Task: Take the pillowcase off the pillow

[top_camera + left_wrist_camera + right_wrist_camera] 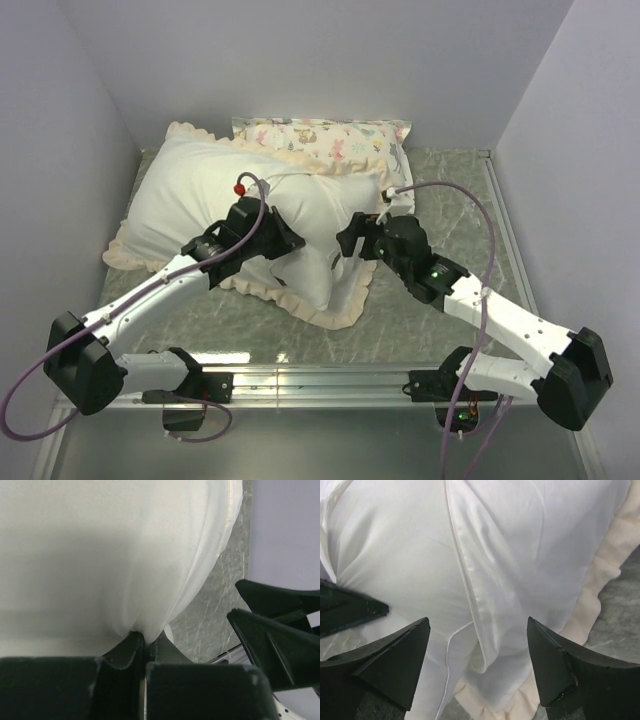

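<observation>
The pillowcase (190,210) lies cream-white face up across the table's left and middle, with its cream frill (150,262) around it. The plump white pillow fills it and is mostly hidden; I cannot tell whether any bare pillow shows. My left gripper (290,238) is shut on a pinch of white pillowcase cloth (150,580), which bunches into the fingertips (132,645). My right gripper (348,240) is open and empty at the case's right end. Its jaws (477,622) stand wide over a folded white hem (485,655) and the frill (600,585), touching nothing.
A smaller animal-and-tree print pillow (330,140) lies against the back wall. White walls close in the left, back and right. Bare marble table (450,200) shows to the right. A metal rail (320,380) runs along the near edge.
</observation>
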Robot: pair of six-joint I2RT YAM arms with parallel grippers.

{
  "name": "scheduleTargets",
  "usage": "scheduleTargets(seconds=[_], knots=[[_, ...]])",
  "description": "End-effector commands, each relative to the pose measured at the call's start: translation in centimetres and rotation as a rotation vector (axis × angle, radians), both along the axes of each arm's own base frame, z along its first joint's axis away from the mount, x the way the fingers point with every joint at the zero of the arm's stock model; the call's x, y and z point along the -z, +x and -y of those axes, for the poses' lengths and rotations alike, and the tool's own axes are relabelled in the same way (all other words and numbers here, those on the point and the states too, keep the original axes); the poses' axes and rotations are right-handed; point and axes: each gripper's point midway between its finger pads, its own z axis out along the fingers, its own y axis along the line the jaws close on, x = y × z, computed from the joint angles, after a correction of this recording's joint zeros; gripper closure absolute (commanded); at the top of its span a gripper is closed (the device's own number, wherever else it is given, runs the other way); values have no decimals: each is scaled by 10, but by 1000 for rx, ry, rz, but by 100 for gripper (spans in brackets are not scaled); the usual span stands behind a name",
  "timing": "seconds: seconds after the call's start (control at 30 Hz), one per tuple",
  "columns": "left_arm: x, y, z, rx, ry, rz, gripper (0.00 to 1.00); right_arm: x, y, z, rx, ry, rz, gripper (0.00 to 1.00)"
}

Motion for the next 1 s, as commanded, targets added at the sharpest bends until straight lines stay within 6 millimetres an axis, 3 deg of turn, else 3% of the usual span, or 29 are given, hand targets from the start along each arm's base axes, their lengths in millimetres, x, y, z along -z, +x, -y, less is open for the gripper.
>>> scheduleTargets(seconds=[0.0,0.07,0.1,0.17,0.23,0.27,0.3,0.37,0.4,0.47,0.57,0.6,0.73,0.87,0.9,0.97], knots=[[-52,4,12,0,-108,166,99,-12,19,-1,39,-62,50,15],[-47,-1,15,15,-104,156,100,-4,25,-10,30,-85,36,15],[-46,-4,17,22,-104,154,99,-8,31,-9,61,-95,50,15],[-45,-11,16,35,-102,146,100,3,42,-3,120,-149,23,17],[-49,-18,12,39,-105,157,100,4,56,12,205,-205,20,26],[-48,-22,10,40,-103,155,100,4,60,17,229,-214,20,32],[-50,-26,7,44,-102,154,100,1,65,23,264,-219,26,50],[-57,-33,1,48,-106,168,100,2,74,35,313,-228,22,69],[-56,-37,-3,46,-93,161,100,-2,79,40,336,-224,23,85],[-69,-44,-11,44,-109,187,99,-3,89,56,391,-227,15,95],[-82,-55,-19,54,-115,205,100,-4,104,71,440,-225,-4,99],[-85,-57,-21,57,-116,210,100,-5,113,86,477,-218,-12,100],[-103,-72,-36,50,-139,240,100,14,136,103,474,-155,-73,100],[-127,-79,-40,51,-191,275,99,26,150,90,373,-90,-120,100],[-131,-79,-40,50,-198,281,99,23,152,74,294,-57,-130,100],[-145,-79,-37,60,-229,303,99,32,157,66,262,-41,-156,100]])
